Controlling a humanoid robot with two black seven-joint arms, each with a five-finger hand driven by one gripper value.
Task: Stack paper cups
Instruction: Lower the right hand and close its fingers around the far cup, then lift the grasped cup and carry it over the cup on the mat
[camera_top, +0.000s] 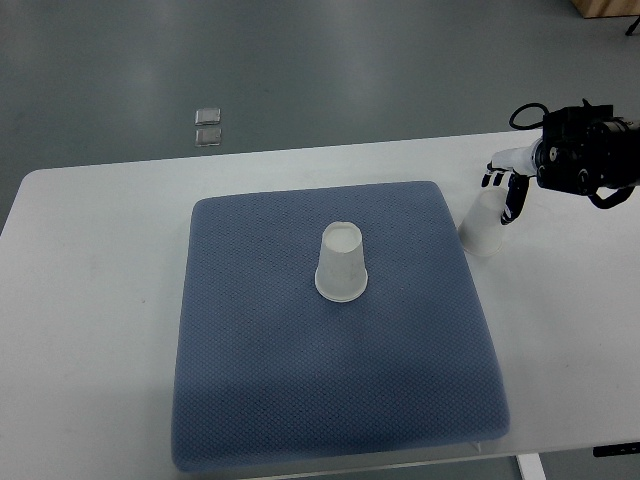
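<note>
Top view: inverted paper cup (342, 263) stands mid blue mat (300, 400), axis vertical. Second cup (483, 222) off mat's right edge, upright-ish on white table (90, 300); right hand (505, 190) w/ fingers open at its top. Target cup lies left & slightly nearer from other one. L arm not visible. Far: grey floor (300, 60).

Occluded and cropped regions, top view.
The right hand (503, 190) covers part of the translucent white paper cup (482, 226) beside the pad; finger contact is unresolved. The black right arm (590, 155), white rectangular table (90, 300) and tan wooden object (603, 7) are cropped at frame edges. Two small clear floor items (208, 125) are too small to identify.
</note>
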